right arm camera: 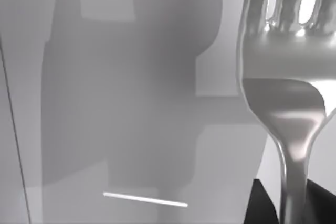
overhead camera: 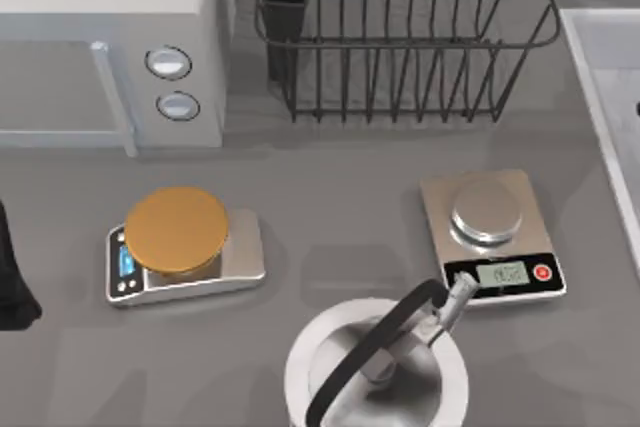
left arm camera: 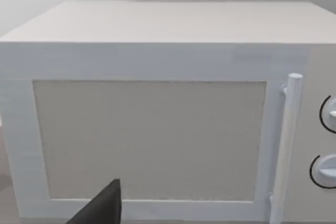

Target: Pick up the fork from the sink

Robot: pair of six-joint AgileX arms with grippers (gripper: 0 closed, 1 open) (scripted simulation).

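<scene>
The fork is shiny silver and fills the near side of the right wrist view, tines away from the camera. Its thin handle runs back between the dark fingers of my right gripper, which is shut on it. Behind the fork lies the pale grey floor of the sink, crossed by broad shadows. In the top view the sink's raised light rim runs along the table's right edge. My left gripper is parked at the table's left edge, facing the microwave.
A white microwave stands at the back left and a black wire dish rack at the back middle. Two kitchen scales sit mid-table, one with a gold plate, one silver. A metal pot with a black curved handle stands at the front.
</scene>
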